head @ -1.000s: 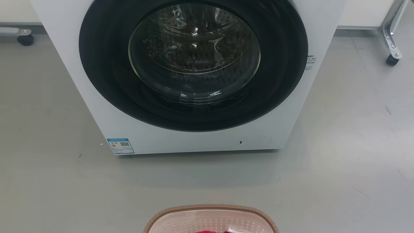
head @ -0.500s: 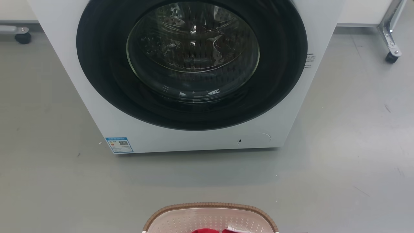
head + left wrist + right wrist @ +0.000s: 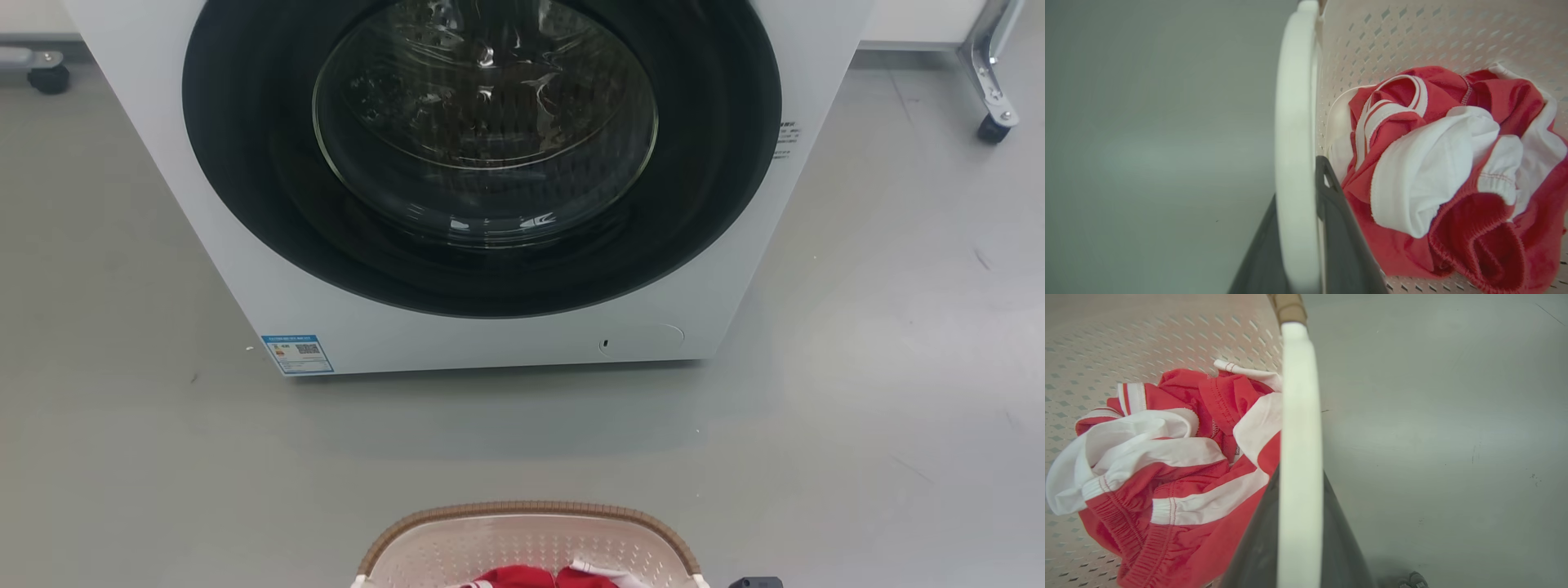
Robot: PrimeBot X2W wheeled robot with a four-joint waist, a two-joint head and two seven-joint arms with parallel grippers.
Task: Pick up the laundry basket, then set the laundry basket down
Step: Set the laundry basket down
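The left gripper [image 3: 1296, 204] and right gripper [image 3: 1300, 490] clamp the laundry basket [image 3: 457, 551] by its handles [image 3: 1294, 122].

Floor [image 3: 898, 367]: grey, smooth, lightly scuffed. Standing on it: white washing machine [image 3: 490, 347], centre; left caster [image 3: 49, 79]; right caster [image 3: 993, 129], on a metal leg.

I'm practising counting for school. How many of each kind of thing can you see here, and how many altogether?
washing machine: 1
laundry basket: 1
heap of red-and-white clothes: 1
caster wheels: 2
end effectors: 2 (left end effector, right end effector, both gripping the basket)
total: 7
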